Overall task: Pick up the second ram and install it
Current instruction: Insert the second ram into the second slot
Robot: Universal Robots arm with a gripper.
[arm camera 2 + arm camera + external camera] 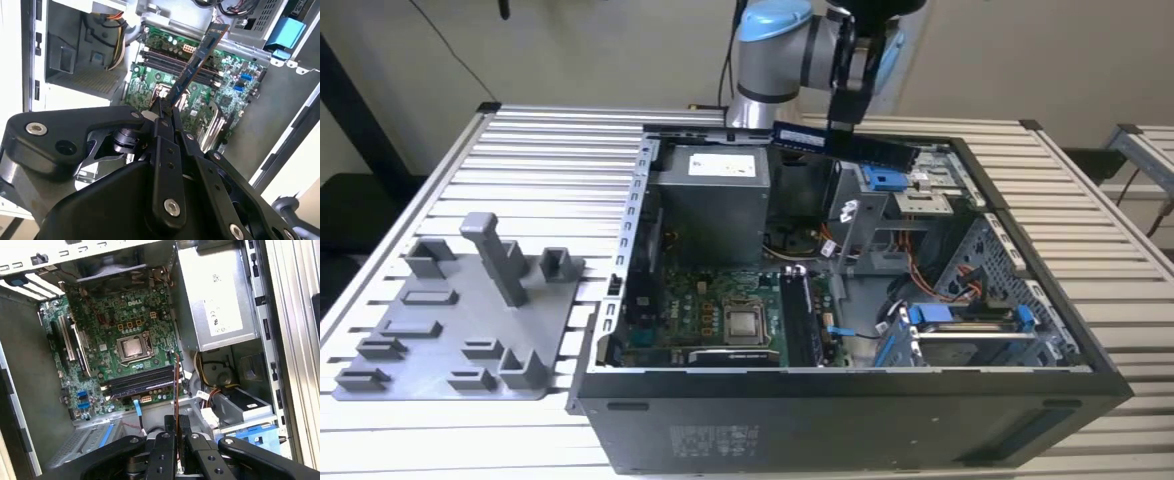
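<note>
Gripper (843,126) fingers are closed on the second ram (881,152), pinching it on its flat faces. The stick is airborne and roughly level above the far end of the open computer case (854,376), over the drive cage (907,190), well clear of the board. The case sits on the slatted bench (547,140). A grey fixture tray (467,320) lies near the bench's edge at the exterior view's left.

In the second wrist view the ram (200,55) sticks out from the fingertips (159,111) toward the green motherboard (225,85). In the first wrist view it shows edge-on (176,390), running across the direction of the black memory slots (140,382) beside the CPU socket (132,347). Whether any slot is already filled cannot be told.

Likely risks:
- The grip looks roughly centred with an overhang on both sides, so the stick could pivot or slip under seating force.
- A small angle or offset error at the slot would jam the edge connector or seat one end only.
- A notch facing the wrong way would block insertion.
- The descent passes the power supply (217,305) and loose cables (927,285), so a snag or a clip on the cage is possible.
- Slot latches that are shut would stop it.
</note>
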